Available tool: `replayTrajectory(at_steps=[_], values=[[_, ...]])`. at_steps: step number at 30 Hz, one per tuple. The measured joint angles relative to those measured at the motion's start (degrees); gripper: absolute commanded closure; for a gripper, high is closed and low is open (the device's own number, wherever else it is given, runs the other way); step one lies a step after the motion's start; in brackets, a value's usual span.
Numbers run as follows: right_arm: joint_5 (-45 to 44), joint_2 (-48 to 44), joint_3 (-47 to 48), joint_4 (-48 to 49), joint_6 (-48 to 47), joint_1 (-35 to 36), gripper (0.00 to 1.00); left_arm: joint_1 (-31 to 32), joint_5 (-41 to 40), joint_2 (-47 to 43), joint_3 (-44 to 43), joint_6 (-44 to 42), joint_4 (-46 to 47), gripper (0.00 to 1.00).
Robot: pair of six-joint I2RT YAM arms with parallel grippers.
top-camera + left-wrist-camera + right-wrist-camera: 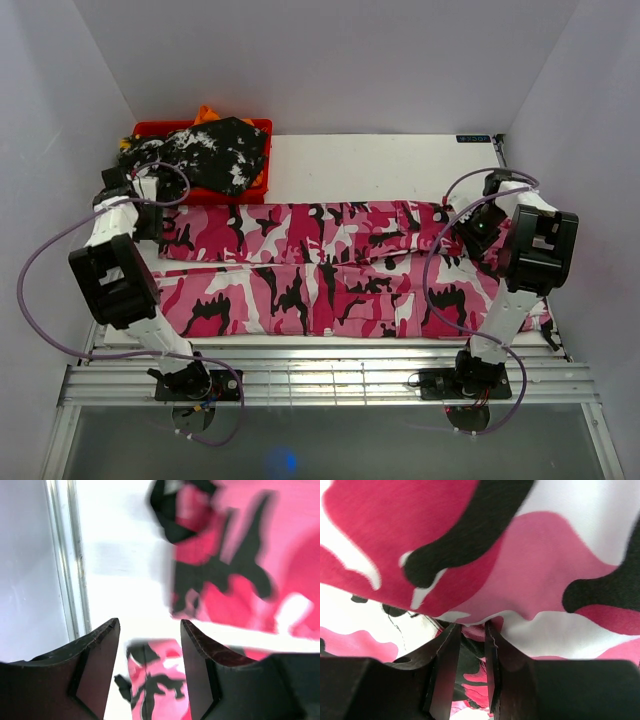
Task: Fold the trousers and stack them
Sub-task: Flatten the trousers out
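**Pink trousers flat on the table, right gripper open at the waist end**

The pink, white and black camouflage trousers (330,270) lie spread flat across the middle of the table (380,165). The waist is towards the right edge and the two legs run side by side to the left edge. One leg lies nearer the far edge and the other nearer the arms.

The right gripper (471,627) is at the waist end, by the right edge. Its fingers are almost together and a fold of the cloth sits between the tips. More cloth drapes just past the tips and fills the wrist view.

The left gripper (150,625) hovers at the far left, over the end of the far leg. Its fingers (95,665) are well apart and hold nothing. A bit of pink cloth shows below the gap, with bare table around it.

In the far left corner stands a red bin (150,127). A black-and-white mottled garment (215,150) is heaped in it, spilling over the near rim, close to the far leg.
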State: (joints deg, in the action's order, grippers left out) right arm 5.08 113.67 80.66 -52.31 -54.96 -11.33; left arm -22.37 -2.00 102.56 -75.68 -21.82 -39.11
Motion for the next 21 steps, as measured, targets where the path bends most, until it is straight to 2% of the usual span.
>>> replayTrajectory(at_steps=[5,9,13,18,21], values=[[1.99,-1.07,-0.68,-2.43,-1.53,0.76,0.71,1.22,9.97,-7.10,-0.52,-2.99,-1.77,0.43],[6.29,1.07,9.92,-8.72,-0.61,1.79,0.69,2.95,15.93,-5.77,-2.64,-3.04,-1.81,0.43],[8.74,1.33,18.12,-8.85,1.03,3.93,0.69,4.48,18.73,-1.31,-2.64,-1.64,-1.16,0.44],[8.79,1.97,14.27,-7.58,2.12,7.87,0.69,4.63,18.51,3.21,0.39,-0.15,0.20,0.47],[8.35,3.13,8.87,-6.38,2.21,10.16,0.70,4.50,17.07,3.34,3.41,-0.33,0.28,0.55]])
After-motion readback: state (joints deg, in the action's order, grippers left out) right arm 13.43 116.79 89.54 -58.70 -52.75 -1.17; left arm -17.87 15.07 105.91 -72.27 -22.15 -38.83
